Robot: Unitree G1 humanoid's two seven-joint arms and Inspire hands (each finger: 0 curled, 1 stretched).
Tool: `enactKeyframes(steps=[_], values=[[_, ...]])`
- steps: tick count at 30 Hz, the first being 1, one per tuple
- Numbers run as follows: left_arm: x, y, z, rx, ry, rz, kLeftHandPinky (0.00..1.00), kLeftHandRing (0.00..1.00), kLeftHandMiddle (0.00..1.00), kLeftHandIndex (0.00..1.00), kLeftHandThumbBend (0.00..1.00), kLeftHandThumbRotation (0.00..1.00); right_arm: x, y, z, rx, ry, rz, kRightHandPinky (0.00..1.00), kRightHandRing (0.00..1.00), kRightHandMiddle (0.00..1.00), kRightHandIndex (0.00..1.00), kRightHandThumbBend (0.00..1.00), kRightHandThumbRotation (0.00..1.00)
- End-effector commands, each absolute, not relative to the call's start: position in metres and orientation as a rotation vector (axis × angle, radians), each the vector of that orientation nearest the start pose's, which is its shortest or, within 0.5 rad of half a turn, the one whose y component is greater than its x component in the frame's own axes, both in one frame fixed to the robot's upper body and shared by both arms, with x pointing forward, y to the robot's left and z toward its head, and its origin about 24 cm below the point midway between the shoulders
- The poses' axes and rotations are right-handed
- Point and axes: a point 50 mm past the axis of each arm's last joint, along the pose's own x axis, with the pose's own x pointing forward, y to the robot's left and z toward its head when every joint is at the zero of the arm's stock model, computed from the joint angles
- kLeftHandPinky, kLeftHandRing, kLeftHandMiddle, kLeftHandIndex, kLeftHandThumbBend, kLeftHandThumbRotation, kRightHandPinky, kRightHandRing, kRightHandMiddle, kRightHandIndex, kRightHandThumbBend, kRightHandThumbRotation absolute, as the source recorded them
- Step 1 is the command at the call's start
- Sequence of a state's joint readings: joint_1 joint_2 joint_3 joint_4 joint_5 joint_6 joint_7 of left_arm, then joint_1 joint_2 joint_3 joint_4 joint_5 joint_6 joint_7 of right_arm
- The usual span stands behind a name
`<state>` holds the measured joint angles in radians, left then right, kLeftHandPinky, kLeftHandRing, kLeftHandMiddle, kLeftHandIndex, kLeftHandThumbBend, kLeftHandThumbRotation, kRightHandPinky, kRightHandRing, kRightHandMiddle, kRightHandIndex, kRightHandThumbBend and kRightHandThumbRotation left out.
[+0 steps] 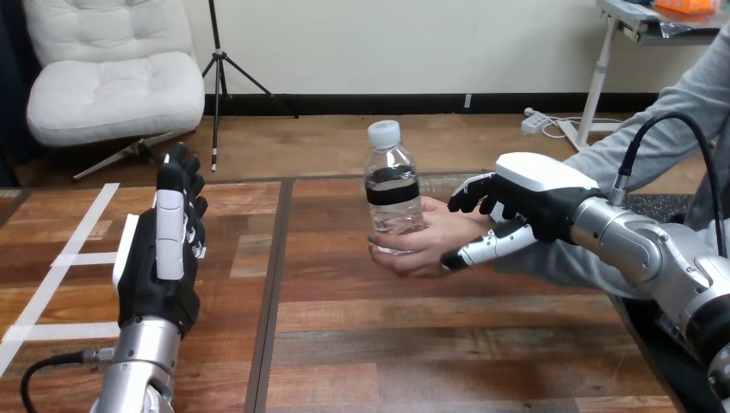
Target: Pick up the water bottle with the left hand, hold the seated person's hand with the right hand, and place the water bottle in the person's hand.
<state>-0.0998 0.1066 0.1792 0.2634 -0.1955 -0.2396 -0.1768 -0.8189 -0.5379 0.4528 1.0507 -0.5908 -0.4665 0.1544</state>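
1. Left robot hand: one, at the left above the tabletop. Thumb side of the hand faces the camera. Fingers are straight and point away from the robot; it is open and holds nothing. It is well apart from the bottle. The palm side is hidden.

2. Tape strips: white, lying flat on the tabletop at the far left. One long diagonal strip and at least two short cross strips are visible. The left edge of the view and the left forearm cut them off, so a full count is not possible.

3. Seam: one dark line running front to back across the tabletop, between the left robot hand and the bottle.

4. Water bottle: one, clear, upright, with one white cap and one dark label band. It stands near the centre, inside the person's hand. The person's fingers wrap its lower part and hide its base; contact between base and tabletop cannot be determined.

5. Right robot hand: one, entering from the right. Its fingers curl over the far side of the person's hand and its thumb lies along the near side, with the person's hand between them. It does not touch the bottle. The palm covers the person's wrist.

6. Sleeve: grey, cut off at the right edge.
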Motion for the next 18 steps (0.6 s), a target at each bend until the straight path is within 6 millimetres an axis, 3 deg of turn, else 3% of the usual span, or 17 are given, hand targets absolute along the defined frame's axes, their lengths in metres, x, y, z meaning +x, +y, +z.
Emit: enactKeyframes(steps=[1, 18], values=[[0.271, 0.200, 0.056, -0.080, -0.193, -0.014, 1.00, 1.00, 1.00, 1.00, 0.93, 1.00, 0.375, -0.199, 0.099, -1.316, -0.078, 0.506, 0.66, 0.77, 0.79, 0.78, 0.92, 0.86], [0.257, 0.199, 0.058, -0.063, -0.204, -0.019, 1.00, 1.00, 1.00, 1.00, 0.92, 1.00, 0.367, -0.204, 0.104, -1.248, -0.140, 0.464, 0.67, 0.75, 0.77, 0.77, 0.84, 0.99]])
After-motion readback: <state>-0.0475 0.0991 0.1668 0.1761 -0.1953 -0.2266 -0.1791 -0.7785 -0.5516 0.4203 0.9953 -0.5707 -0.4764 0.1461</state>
